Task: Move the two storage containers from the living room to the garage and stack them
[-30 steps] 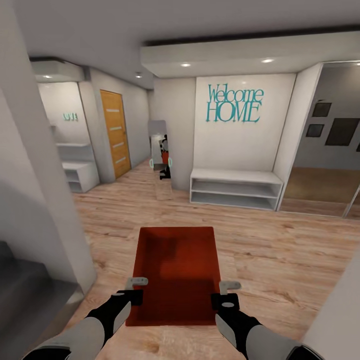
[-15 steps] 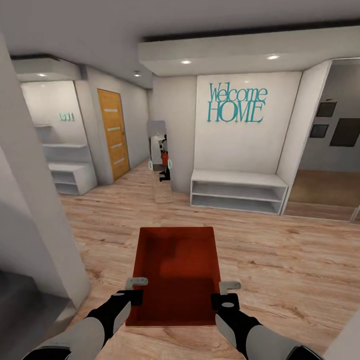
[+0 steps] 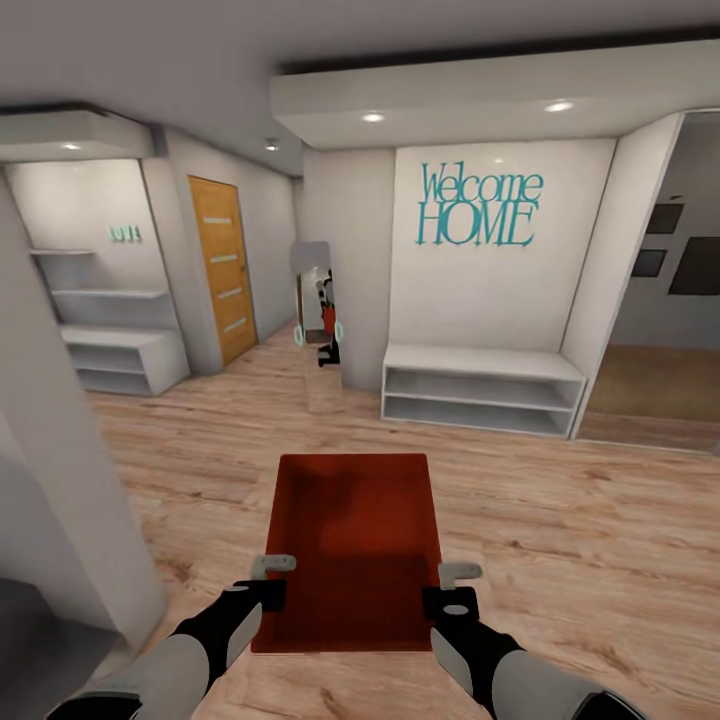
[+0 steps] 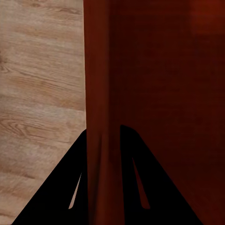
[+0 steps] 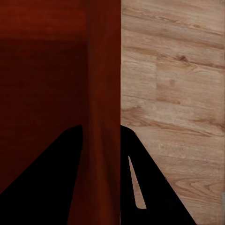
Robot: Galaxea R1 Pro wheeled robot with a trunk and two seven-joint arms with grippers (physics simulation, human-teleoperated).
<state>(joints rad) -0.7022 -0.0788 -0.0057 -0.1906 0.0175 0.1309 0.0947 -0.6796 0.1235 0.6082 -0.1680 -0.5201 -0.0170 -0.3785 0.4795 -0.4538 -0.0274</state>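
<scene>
Storage container (image 3: 355,550) first: you have one orange-red bin held out in front of the trunk, clear of the wood-plank floor (image 3: 560,530), its long axis running from 6 toward 12 o'clock, straight ahead along your heading. Working left to right, the left tool (image 3: 268,578) sits at about 9 o'clock on the bin, at the near end of its left long wall; in the left wrist view that tool (image 4: 104,140) has its two fingers astride the wall, one inside and one outside, closed down onto it. The bin's interior looks empty. At about 3 o'clock the right tool (image 3: 452,586) mirrors this on the right long wall, and in the right wrist view it (image 5: 101,138) is likewise pinched on the wall. Both arms are equally near, so the load is shared; because both grips are at the near end, I judge the far end likely to droop if you brake or turn hard. Ahead, a light-wood door (image 3: 222,268) stands at roughly 11 o'clock, a mirror (image 3: 318,300) near 12, and a white low shelf (image 3: 480,390) under the "Welcome HOME" lettering (image 3: 478,208) at 1 o'clock. No dark grey garage floor is in sight, so carrying goes on; whether that door leads there, I cannot tell.
</scene>
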